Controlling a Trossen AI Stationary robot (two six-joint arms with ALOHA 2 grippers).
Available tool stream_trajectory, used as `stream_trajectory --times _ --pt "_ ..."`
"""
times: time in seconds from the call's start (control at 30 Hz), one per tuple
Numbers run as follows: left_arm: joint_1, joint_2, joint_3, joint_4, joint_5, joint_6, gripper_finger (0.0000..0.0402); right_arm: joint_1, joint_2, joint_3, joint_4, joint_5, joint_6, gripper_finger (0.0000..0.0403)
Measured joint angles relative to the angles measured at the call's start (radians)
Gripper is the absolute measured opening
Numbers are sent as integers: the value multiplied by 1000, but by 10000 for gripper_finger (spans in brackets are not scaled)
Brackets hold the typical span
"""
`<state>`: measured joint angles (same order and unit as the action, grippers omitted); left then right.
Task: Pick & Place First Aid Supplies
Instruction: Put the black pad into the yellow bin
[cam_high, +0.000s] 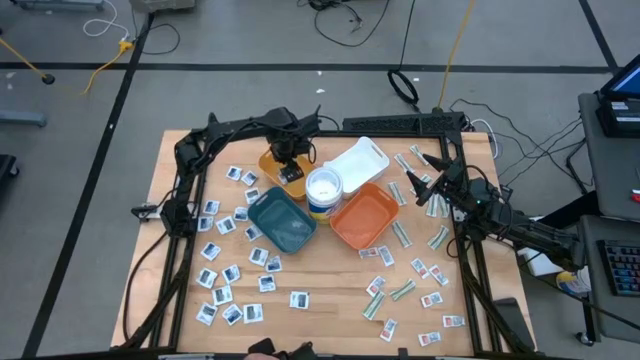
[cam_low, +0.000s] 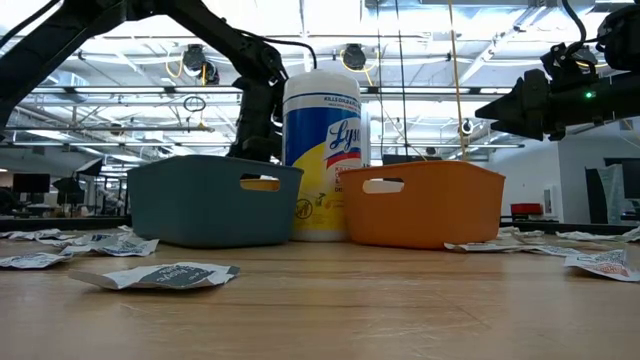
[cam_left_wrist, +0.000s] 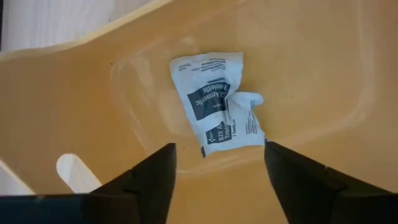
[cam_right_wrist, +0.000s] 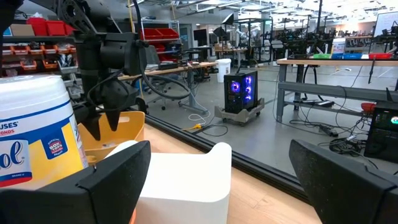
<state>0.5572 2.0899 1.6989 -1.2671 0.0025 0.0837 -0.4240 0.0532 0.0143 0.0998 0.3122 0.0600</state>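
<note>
Standing over the yellow tray (cam_high: 270, 166) at the far middle of the table (cam_high: 320, 290), the left gripper (cam_high: 290, 170) points straight down, its fingers (cam_left_wrist: 149, 180) spread apart and clear of everything. Directly beneath it, on the tray floor, lies one crumpled white packet with a dark blue label (cam_left_wrist: 217, 102), released and resting loose between the open fingers, touching neither.

Right gripper (cam_high: 432, 190): held above the table's right side, near the far edge, fingers released wide, holding nothing.

Centre cluster: a teal tray (cam_high: 282, 220), an orange tray (cam_high: 365, 215) and a white tray (cam_high: 358, 162) ring a tub of Lysol wipes (cam_low: 322, 150). Seen from table height, the tub stands upright between the teal and orange trays, just behind them.

First aid supplies on the left half: white square packets with dark marks (cam_high: 225, 262), scattered flat from the far left edge down to the near edge, some overlapping near the near-left corner.

First aid supplies on the right half: narrow green-white strips (cam_high: 401, 290) and white packets with red marks (cam_high: 432, 272), spread between the orange tray and the near-right corner, with a few more strips at the far right under the right gripper.
</note>
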Motion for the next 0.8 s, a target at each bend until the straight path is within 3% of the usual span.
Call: stream_trajectory --times 0.27,0.8 --pt "17 -24 0 -1 23 -66 282 0 0 0 0 0 0 377" --pt "72 -148 0 -62 24 -362 255 0 0 0 0 0 0 377"
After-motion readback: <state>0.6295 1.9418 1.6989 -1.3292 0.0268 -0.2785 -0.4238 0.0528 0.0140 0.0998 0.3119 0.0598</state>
